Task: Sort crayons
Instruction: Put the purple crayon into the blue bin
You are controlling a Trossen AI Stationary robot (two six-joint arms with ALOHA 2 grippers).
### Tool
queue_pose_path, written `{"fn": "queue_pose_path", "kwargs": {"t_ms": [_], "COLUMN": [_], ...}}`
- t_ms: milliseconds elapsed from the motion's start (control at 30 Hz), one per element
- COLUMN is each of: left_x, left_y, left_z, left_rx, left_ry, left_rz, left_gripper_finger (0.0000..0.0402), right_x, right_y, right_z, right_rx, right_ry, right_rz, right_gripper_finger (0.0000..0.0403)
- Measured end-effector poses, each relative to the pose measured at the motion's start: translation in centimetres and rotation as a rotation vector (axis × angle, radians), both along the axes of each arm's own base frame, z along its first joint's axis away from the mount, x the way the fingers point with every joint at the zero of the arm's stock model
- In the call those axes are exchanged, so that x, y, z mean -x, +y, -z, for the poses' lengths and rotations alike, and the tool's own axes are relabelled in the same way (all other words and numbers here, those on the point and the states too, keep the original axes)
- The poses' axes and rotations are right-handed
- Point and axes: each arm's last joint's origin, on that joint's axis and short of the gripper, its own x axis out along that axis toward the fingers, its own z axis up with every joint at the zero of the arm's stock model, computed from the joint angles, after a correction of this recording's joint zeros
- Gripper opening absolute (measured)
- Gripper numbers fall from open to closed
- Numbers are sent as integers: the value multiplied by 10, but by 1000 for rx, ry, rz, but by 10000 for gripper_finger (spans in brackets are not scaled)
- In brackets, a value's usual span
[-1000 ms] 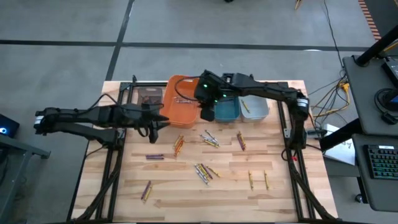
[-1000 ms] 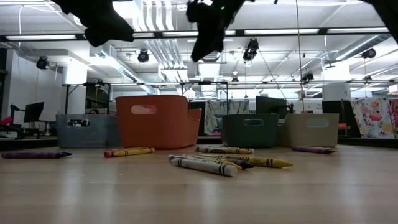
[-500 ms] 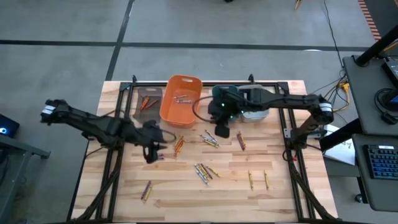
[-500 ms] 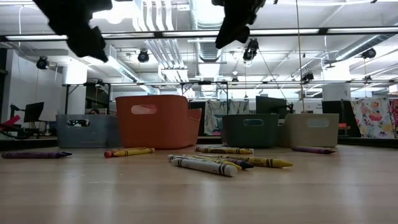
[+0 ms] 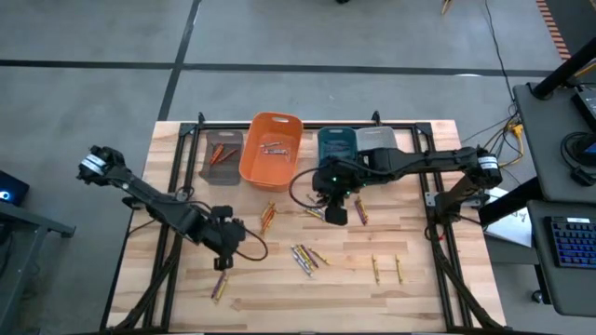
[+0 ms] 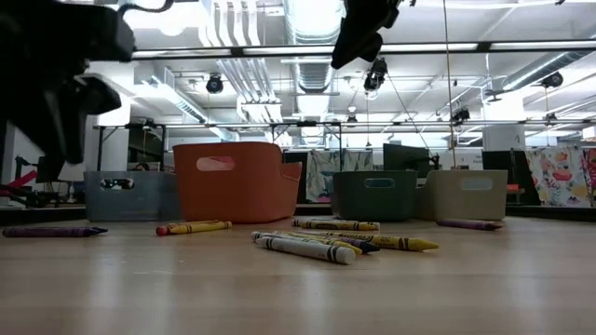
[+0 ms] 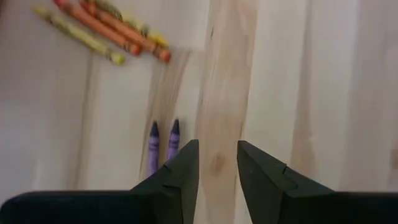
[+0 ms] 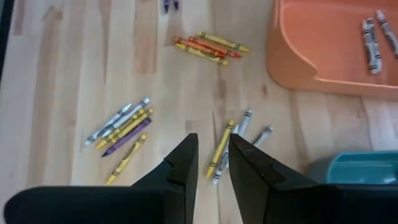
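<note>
The left gripper [image 5: 223, 253] is now hanging over the near-left part of the pale wooden slatted table [image 5: 410, 288], having swung away from the bins over the last second; its dark fingers [image 7: 180, 174] are standing slightly apart with nothing between them. Just beside those fingers in the left wrist view are lying two purple wax crayons [image 7: 160, 143], side by side and touching the boards.

The right gripper [image 5: 335, 207] is likewise hovering farther forward than a second ago, when it was above the bins; it is now over the scattered crayons near the table's middle, its jaws parted a little and empty.

The thin wax crayons [image 5: 305, 256] in yellow, grey, orange and purple are resting in small clusters across the table, none lifted. A yellow one with grey ones [image 8: 231, 146] is lying just ahead of the right gripper's fingers.

Along the far edge are standing the orange plastic bin [image 5: 270, 149] with a few greyish crayons inside, the brown bin [image 5: 222, 154] holding orange ones, the teal bin [image 5: 335, 142] and the grey bin [image 5: 376, 140], unmoved.
</note>
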Motion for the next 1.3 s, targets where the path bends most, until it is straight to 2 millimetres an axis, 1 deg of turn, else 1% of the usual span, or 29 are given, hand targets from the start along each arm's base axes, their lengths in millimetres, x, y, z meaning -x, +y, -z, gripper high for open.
{"fn": "queue_pose_path", "kwargs": {"t_ms": [100,233,433,600,700,1033,1300], "left_x": [0,0,0,6,9,11,12], "left_y": [-1,0,1,5,6,7,7], "left_z": [10,18,27,37,40,53,56], "left_rx": [-33,-92,-149,-168,-171,-129,-118], "left_ry": [49,80,95,121,123,93,91], "left_rz": [-24,-26,-16,-13,-9,14,9], "left_gripper_finger": [91,93,115,138,146,138,137], "right_x": [0,1,1,1,1,1,1], "right_y": [9,19,28,28,28,27,27], "right_z": [0,0,1,1,1,1,1], "right_rx": [-5,-17,-24,-26,-11,-7,-7], "right_ry": [0,4,6,6,5,8,8], "right_rz": [-18,-33,-42,-41,-29,-26,-26], "right_gripper_finger": [73,70,70,74,74,68,68]}}
